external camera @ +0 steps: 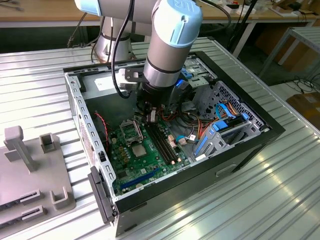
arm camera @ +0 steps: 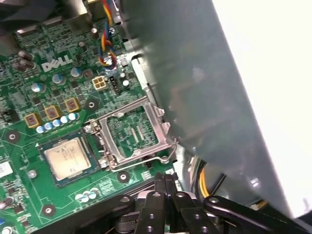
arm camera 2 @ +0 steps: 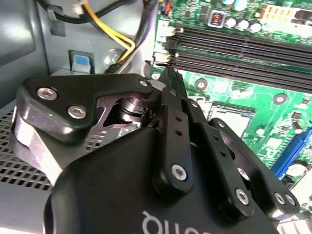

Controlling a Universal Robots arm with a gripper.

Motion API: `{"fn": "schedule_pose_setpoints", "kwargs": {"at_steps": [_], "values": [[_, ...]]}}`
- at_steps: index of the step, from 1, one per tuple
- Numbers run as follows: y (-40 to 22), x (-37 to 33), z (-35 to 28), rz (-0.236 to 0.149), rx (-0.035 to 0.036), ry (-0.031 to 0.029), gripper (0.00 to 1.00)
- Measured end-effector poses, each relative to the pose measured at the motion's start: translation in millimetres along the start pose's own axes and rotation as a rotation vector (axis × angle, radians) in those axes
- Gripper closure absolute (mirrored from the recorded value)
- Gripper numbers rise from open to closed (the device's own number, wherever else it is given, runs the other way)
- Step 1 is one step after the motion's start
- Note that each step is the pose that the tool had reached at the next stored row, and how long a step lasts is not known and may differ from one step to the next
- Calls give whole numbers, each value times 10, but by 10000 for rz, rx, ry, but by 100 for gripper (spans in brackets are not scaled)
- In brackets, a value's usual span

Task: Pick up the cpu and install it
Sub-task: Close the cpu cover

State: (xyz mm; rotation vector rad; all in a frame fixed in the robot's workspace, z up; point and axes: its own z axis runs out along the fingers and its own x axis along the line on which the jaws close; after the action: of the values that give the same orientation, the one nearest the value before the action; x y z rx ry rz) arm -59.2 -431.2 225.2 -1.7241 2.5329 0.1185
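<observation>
Gripper (arm camera: 165,183) pinched closed and empty above motherboard (arm camera: 58,73), cpu (arm camera: 66,157) beside socket frame; closed fingers could scrape the board.

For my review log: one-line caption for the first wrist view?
Shut tool above the green motherboard, with the cpu seated beside the flipped-open socket frame.
</observation>
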Motion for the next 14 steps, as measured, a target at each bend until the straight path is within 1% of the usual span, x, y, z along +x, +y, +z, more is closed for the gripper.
{"fn": "schedule_pose_setpoints", "kwargs": {"at_steps": [4,5,6,8,9,10,11,12,14], "values": [[8,-22,9,-137,-19,-11,89],[9,-21,9,-205,-30,-25,89],[9,-22,9,-258,-36,-45,89],[8,-22,10,-394,-69,-157,89],[8,-20,9,-447,-100,-273,89],[7,-16,9,-467,-121,-346,89],[7,-8,8,-485,-153,-461,89],[6,1,8,-492,-176,-549,89],[1,25,5,-495,-242,-786,89]]}}
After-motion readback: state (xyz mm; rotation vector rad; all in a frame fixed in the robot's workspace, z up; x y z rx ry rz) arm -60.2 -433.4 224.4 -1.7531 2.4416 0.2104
